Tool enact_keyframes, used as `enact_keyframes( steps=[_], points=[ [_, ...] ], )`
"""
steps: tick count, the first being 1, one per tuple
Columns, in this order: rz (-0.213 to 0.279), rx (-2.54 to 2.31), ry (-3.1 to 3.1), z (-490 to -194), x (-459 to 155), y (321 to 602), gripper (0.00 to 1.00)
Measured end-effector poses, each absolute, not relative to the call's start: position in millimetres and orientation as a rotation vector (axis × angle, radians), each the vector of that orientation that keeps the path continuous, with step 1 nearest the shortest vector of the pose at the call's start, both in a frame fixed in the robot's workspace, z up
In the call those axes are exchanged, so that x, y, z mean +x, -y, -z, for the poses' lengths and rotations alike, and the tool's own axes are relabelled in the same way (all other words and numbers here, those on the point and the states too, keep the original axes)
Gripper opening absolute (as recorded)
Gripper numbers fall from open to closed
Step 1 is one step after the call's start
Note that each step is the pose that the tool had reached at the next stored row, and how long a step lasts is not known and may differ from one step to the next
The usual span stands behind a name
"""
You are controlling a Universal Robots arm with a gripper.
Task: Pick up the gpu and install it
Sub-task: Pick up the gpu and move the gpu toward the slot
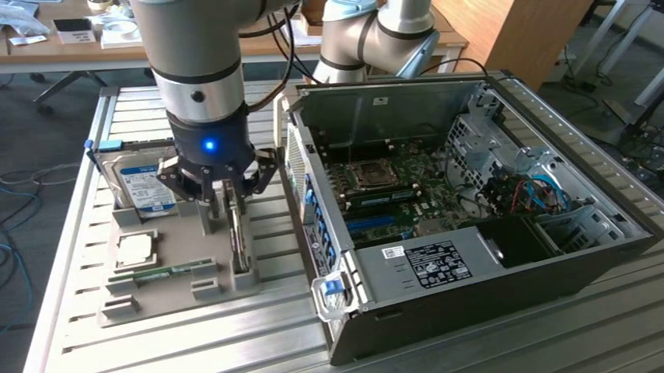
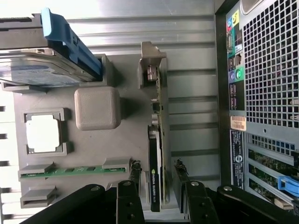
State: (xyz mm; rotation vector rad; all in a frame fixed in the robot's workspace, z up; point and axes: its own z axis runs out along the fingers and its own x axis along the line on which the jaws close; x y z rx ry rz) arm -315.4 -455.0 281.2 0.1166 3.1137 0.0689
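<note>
The gpu (image 2: 155,140) is a thin dark card standing on edge in a slot of the grey holder tray (image 2: 126,144), its pale metal bracket (image 2: 150,65) at the far end. My gripper (image 2: 157,169) is low over the card's near end, one finger on each side. A narrow gap shows between each finger and the card, so the jaws are open around it. In the exterior view the gripper (image 1: 228,211) hangs over the gpu (image 1: 239,247) on the tray, just to the exterior view's left of the open computer case (image 1: 467,194).
The tray (image 1: 166,299) also holds a blue-labelled hard drive (image 1: 145,183), a square processor (image 1: 135,249) and a green memory stick (image 1: 166,272). The case's rear panel (image 2: 261,93) stands close beside the tray. Everything sits on a slatted metal table (image 1: 207,342).
</note>
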Motion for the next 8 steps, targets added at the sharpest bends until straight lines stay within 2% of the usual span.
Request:
enact_keyframes(
  steps=[8],
  points=[
    [-0.069, 0.117, -3.114, -277.1, -315.4, 455.0, 0.42]
  ],
)
